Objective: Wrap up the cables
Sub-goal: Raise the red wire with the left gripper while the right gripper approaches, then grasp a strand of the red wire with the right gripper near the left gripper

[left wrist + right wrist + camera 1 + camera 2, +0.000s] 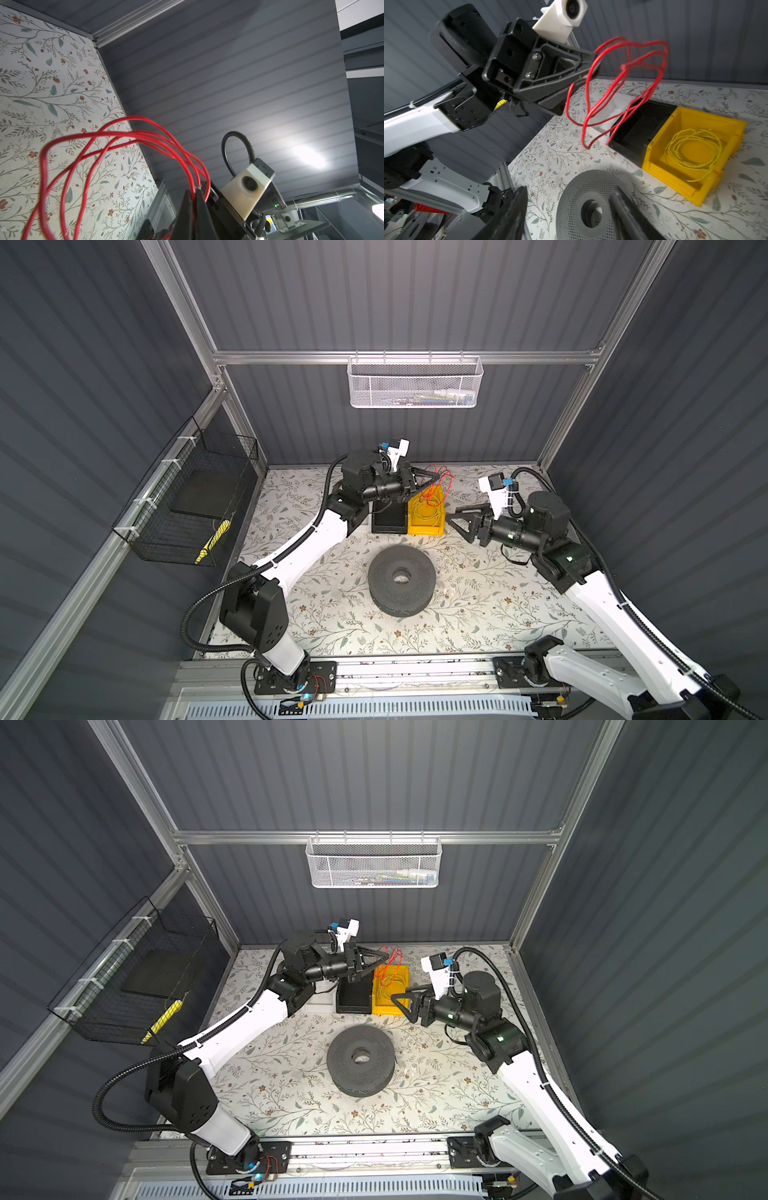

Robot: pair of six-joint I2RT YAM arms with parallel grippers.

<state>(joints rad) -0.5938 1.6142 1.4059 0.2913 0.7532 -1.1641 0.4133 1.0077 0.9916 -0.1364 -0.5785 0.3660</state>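
Left gripper point(436, 477) was pinched shut on springy red cable point(135, 135), right gripper point(454, 515) gaped open, empty; loose loops could slip free or snag yellow bin point(426, 530).

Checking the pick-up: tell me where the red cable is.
In both top views the red cable hangs in loops from the shut left gripper, in the air by the black bin and yellow bin at the back of the table.

Left gripper point(387, 957): jaws apparently pinching red cable point(398, 955).
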